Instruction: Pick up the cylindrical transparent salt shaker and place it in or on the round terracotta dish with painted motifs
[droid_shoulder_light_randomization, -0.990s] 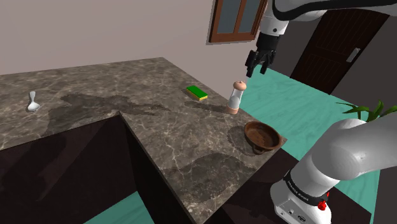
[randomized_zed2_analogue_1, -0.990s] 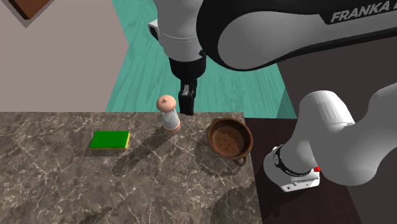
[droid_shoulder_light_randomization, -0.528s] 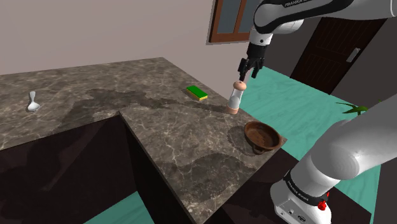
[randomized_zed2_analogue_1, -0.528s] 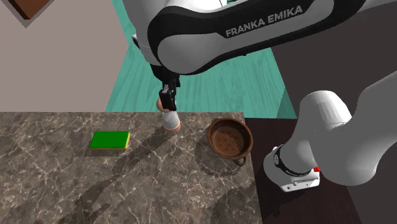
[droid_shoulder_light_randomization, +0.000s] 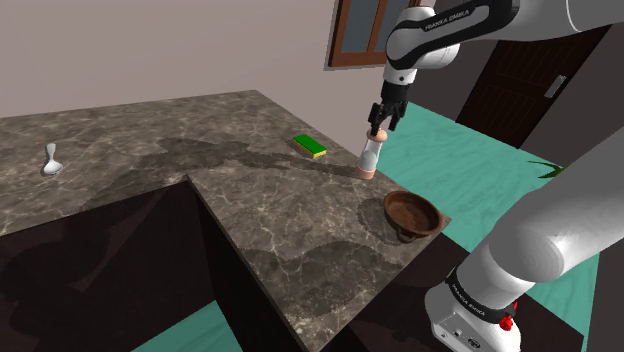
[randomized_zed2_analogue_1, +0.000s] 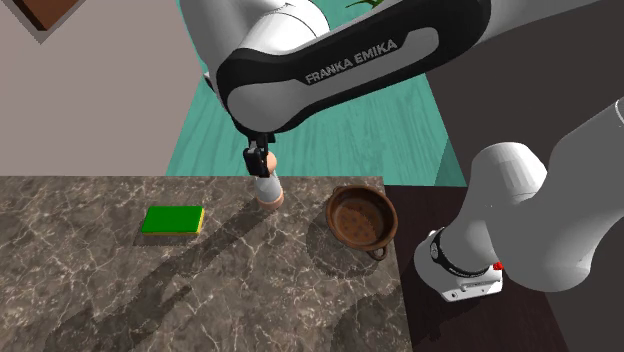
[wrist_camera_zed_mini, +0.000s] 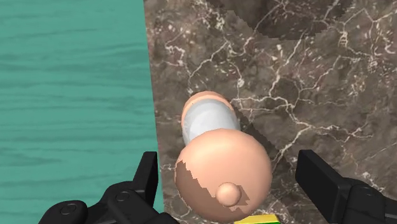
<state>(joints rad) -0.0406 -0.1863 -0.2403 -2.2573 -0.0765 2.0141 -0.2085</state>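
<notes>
The salt shaker (droid_shoulder_light_randomization: 369, 157) stands upright near the counter's far edge, with a clear body, a pinkish base and a rounded pinkish knobbed cap (wrist_camera_zed_mini: 219, 175). My gripper (droid_shoulder_light_randomization: 381, 119) hangs straight above it, down at the cap. In the wrist view the gripper (wrist_camera_zed_mini: 230, 170) is open: its fingers (wrist_camera_zed_mini: 147, 178) stand on either side of the cap without touching it. In the second exterior view the gripper (randomized_zed2_analogue_1: 259, 160) partly covers the top of the shaker (randomized_zed2_analogue_1: 267, 188). The round brown dish (droid_shoulder_light_randomization: 412, 213) sits empty at the counter's corner, to the second exterior view's right of the shaker (randomized_zed2_analogue_1: 362, 217).
A green and yellow sponge (droid_shoulder_light_randomization: 310, 146) lies on the dark marble counter (droid_shoulder_light_randomization: 250, 190) beside the shaker. A white spoon (droid_shoulder_light_randomization: 51, 160) rests far off at the shoulder view's left. Teal floor (wrist_camera_zed_mini: 70, 95) lies beyond the counter edge close to the shaker.
The gripper has come down and across from beside the shaker to stand over it, fingers now flanking the cap. The shaker and dish have not moved.
</notes>
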